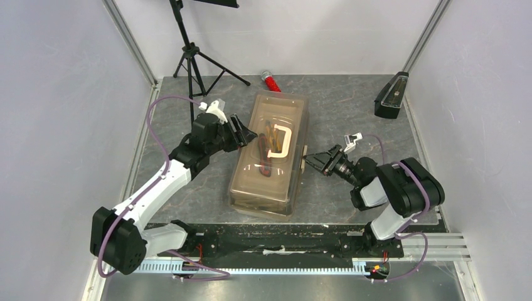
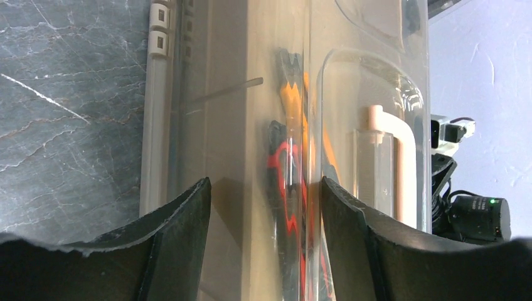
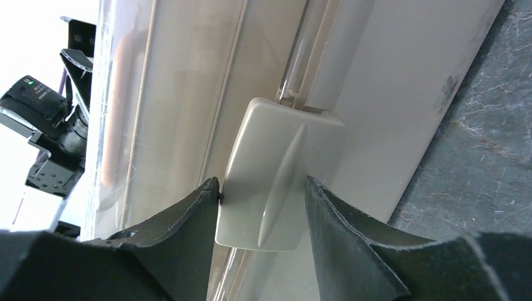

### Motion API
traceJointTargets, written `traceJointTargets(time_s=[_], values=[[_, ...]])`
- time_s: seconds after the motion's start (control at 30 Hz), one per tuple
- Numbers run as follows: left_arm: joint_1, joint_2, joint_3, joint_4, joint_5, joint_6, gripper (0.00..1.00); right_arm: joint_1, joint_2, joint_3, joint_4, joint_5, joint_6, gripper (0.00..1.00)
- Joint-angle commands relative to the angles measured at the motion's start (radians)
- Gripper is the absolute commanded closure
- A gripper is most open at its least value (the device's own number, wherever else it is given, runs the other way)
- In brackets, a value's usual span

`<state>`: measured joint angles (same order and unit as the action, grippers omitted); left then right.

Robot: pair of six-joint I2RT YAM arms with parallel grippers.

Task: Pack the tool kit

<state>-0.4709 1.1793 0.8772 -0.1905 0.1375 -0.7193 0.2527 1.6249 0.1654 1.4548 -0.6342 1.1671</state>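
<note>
Closed translucent toolbox (image 1: 270, 157) on counter (image 1: 351, 113).
Flanked left by left gripper (image 1: 244, 133), fingers spread; right by right gripper (image 1: 312, 160), parted astride toolbox's cream latch (image 3: 276, 175).

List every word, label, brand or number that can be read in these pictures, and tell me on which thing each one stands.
No text can be read in any view.
toolbox: no print shows on its lid or wall.
latch: plain, only a moulded ridge.
metronome and red cylinder: too small to tell whether they carry a label.
camera on the other arm: a green light, no legible mark.
</note>
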Motion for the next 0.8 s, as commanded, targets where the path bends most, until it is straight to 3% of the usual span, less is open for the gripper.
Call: traceJointTargets(time_s=[0.0,0.2,0.43,0.6,0.7,0.77], values=[[-0.036,0.065,-0.070,0.000,0.126,-0.079,0.35,0.065,0.067,0.014,0.242,-0.057,0.080,0.47],[-0.041,0.079,-0.081,0.040,0.138,-0.103,0.36,0.083,0.128,0.074,0.334,-0.066,0.133,0.47],[-0.034,-0.012,0.010,-0.086,-0.040,-0.022,0.31,-0.047,-0.002,0.061,0.139,-0.099,0.033,0.38],[-0.026,-0.117,0.096,-0.203,-0.212,0.059,0.25,-0.159,-0.228,0.089,-0.282,-0.111,-0.161,0.21],[-0.026,-0.184,0.145,-0.275,-0.319,0.110,0.22,-0.179,-0.388,0.209,-0.755,-0.039,-0.430,0.11],[-0.026,-0.244,0.174,-0.318,-0.387,0.149,0.19,-0.179,-0.496,0.329,-1.096,0.098,-0.620,0.04]])
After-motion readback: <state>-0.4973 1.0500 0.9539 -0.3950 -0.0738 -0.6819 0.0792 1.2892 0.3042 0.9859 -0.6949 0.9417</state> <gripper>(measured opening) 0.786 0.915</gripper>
